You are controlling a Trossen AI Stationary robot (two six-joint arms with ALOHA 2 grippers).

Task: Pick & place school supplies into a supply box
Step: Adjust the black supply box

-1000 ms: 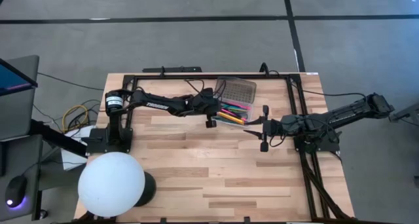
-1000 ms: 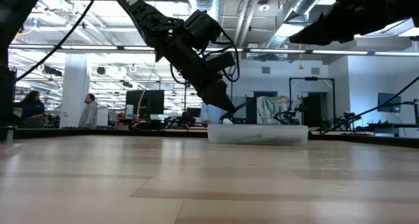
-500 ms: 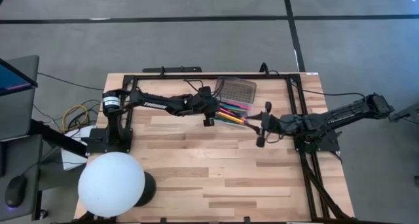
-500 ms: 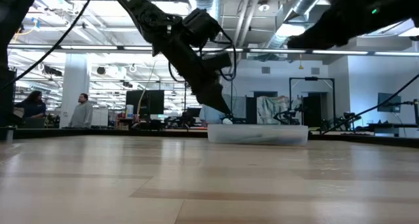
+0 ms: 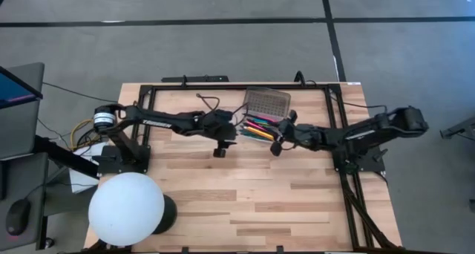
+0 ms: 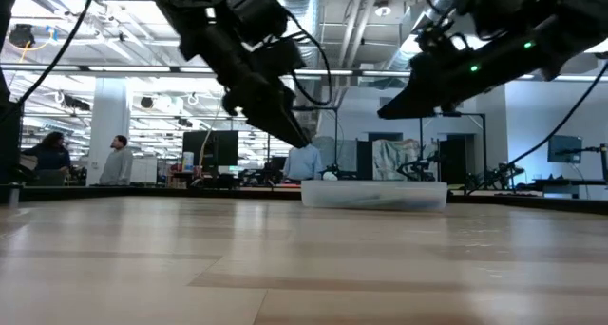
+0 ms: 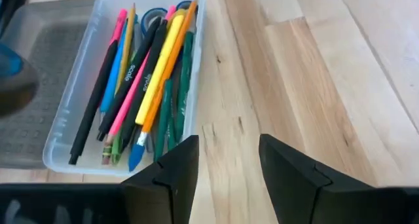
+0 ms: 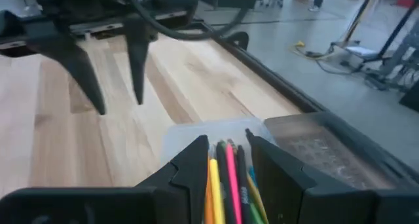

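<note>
The supply box [image 5: 260, 128], a clear tray, rests flat on the table at the far middle. Its grey dotted lid [image 5: 268, 102] lies open just behind it. Pink, yellow, black, blue and green pens [image 7: 145, 73] lie side by side in the tray. My left gripper [image 5: 231, 134] hangs open above bare wood, left of the box, with nothing between its fingers [image 7: 226, 165]. My right gripper [image 5: 269, 136] hovers open over the box's right end, slanting down. The pens [image 8: 226, 175] show through its gap. In the low view the box [image 6: 373, 194] sits below both grippers.
A black frame rail [image 5: 223, 86] runs round the table's far part and down its right side. A white globe [image 5: 126, 209] stands at the near left corner. Bare wood [image 5: 252, 194] lies on the near side. People [image 6: 119, 161] stand in the room far behind.
My left gripper has drawn back from the box toward the table's left edge. My right gripper has gone toward the box, sunk, and tipped its fingers down over the box's right end.
</note>
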